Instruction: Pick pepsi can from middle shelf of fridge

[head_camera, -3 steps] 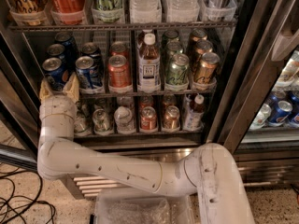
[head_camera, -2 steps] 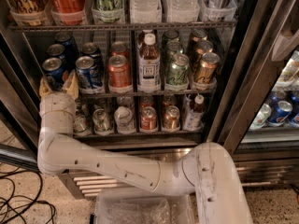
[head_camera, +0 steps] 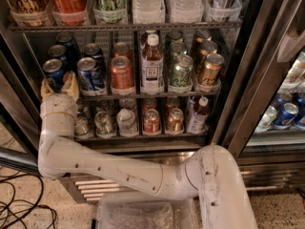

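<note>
You're facing the fridge (head_camera: 248, 85) with its door open, and it fills the view. The pale arm (head_camera: 119, 173) runs left from the near right along the bottom of the fridge, bends at the elbow and stands up at the far left of the racks. The middle shelf (head_camera: 157, 96) spans the width, its front rail running under the row of drinks. Down at the near edge there's a clear plastic tub (head_camera: 143, 216), with dark cables (head_camera: 19, 204) on the floor to its left.

On that shelf a tall bottle (head_camera: 152, 63) stands in the centre. Left of it is an orange-red can (head_camera: 121, 73), then a second blue can (head_camera: 89, 73). To its right are a green can (head_camera: 181, 70) and a gold can (head_camera: 209, 70).

The pepsi can (head_camera: 53, 72) stands upright at the left end of the front row. The gripper (head_camera: 59, 83) is right at its lower half (squeezing or merely framing it, you cannot tell from here).
</note>
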